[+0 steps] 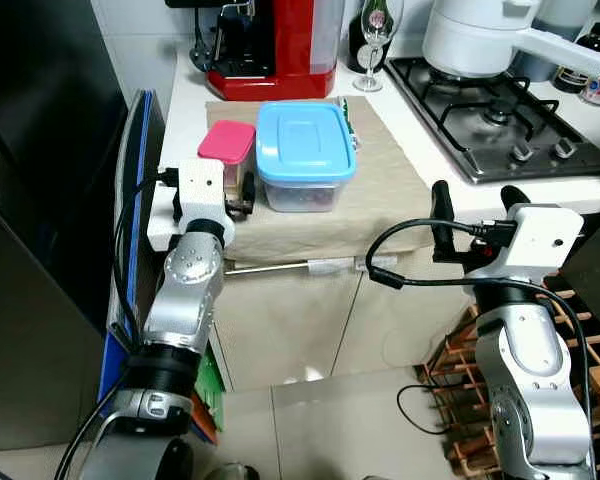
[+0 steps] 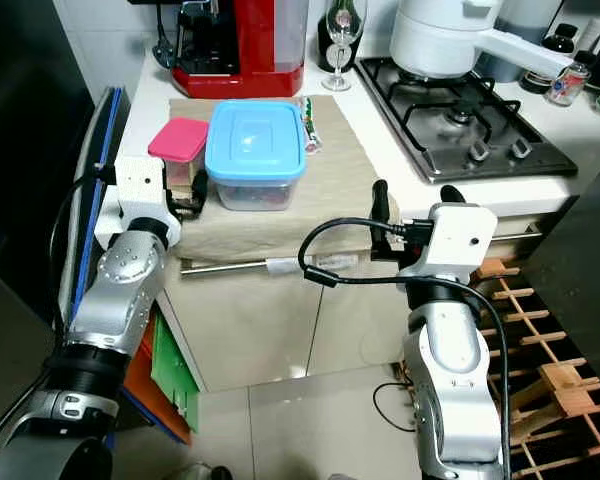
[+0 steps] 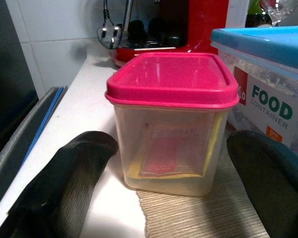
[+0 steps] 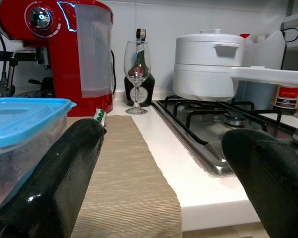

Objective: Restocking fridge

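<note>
A small clear container with a pink lid [image 1: 227, 148] stands on the beige mat [image 1: 380, 190] at the counter's left front. A larger container with a blue lid [image 1: 305, 150] touches its right side. My left gripper [image 1: 220, 190] is at the counter edge right in front of the pink-lidded container [image 3: 171, 124]. It is open, with one finger [image 3: 64, 183] on each side and not touching it. My right gripper [image 1: 477, 200] is open and holds nothing at the counter's front edge, between the mat and the gas hob [image 1: 490, 120].
The black fridge [image 1: 40, 200] stands to the left. A red coffee machine [image 1: 275, 45], a wine glass [image 4: 137, 69], a dark bottle and a white pot [image 4: 208, 67] stand at the back of the counter. A wooden rack [image 1: 580, 370] is at the lower right.
</note>
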You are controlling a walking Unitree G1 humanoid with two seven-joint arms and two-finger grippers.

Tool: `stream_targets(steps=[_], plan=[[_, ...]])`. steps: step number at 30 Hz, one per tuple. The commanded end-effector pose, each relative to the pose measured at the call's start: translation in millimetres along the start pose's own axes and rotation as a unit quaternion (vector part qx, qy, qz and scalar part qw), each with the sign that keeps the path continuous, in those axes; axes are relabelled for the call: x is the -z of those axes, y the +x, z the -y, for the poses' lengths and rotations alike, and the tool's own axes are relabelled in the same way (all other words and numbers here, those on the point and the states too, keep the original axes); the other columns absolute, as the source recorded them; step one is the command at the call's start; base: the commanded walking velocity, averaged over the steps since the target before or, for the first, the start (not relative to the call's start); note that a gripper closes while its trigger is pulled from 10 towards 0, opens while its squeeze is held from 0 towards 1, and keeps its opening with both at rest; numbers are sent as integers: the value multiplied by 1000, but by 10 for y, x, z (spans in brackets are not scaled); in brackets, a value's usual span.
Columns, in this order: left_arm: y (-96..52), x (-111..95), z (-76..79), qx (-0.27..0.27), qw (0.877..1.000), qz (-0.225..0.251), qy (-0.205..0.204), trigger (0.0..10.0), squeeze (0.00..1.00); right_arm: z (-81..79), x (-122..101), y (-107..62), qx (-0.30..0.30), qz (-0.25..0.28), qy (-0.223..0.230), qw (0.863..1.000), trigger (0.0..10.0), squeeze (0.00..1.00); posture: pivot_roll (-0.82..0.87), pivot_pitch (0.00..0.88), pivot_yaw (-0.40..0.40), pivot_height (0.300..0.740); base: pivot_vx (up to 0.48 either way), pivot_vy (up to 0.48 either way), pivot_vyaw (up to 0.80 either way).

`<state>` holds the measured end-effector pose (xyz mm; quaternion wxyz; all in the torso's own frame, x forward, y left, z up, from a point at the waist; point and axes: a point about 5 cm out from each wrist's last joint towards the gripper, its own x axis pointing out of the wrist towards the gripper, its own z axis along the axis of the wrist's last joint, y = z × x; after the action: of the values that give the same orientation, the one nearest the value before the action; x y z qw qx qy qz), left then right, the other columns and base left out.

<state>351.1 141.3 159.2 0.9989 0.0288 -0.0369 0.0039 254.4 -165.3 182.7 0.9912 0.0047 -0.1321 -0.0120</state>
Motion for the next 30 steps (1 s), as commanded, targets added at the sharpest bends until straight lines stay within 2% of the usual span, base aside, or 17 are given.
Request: stream_targets(steps=[1,7,13,14,16,17,18,21,26,30], plan=[[-11,-66,-10,2,1000,11,6,10000,1000,15,-51,-13,2,6,-6,1000,10000,0,-133,51,10,740,0,0,0],[-191,-80,-33,13,1000,20,18,10000,1000,11,-36,-23,0,3,-5,1000,10000,0,-120,53,8,740,0,0,0],[-112,-61,-25,29,999,22,15,10000,1000,-18,-27,-2,-7,3,-3,1000,10000,0,-114,47,3,740,0,0,0],[-63,-53,-21,36,999,19,6,10000,0,-18,-26,3,-7,4,-2,1000,10000,0,-115,43,1,740,0,0,0],[-43,-50,-10,43,999,17,0,10000,0,-18,-25,5,-7,4,-2,1000,10000,0,-115,43,1,740,0,0,0],[-8,-38,25,59,998,13,-20,10000,0,-23,-27,7,-8,4,-2,1000,10000,0,-115,43,1,740,0,0,0],[6,-26,59,76,997,9,-25,10000,0,-29,-30,6,-8,5,-2,1000,10000,0,-115,43,1,740,0,0,0],[35,7,58,75,997,3,-15,10000,0,-29,-32,2,-9,5,-2,1000,10000,0,-130,39,5,740,0,0,0],[89,69,7,59,998,-5,0,10000,0,-20,-39,-13,-7,5,-4,1000,10000,0,-138,41,6,740,0,0,0],[131,100,-110,23,1000,-9,12,10000,0,-9,-43,-31,-6,4,-6,1000,10000,0,-145,46,5,740,0,0,0]])
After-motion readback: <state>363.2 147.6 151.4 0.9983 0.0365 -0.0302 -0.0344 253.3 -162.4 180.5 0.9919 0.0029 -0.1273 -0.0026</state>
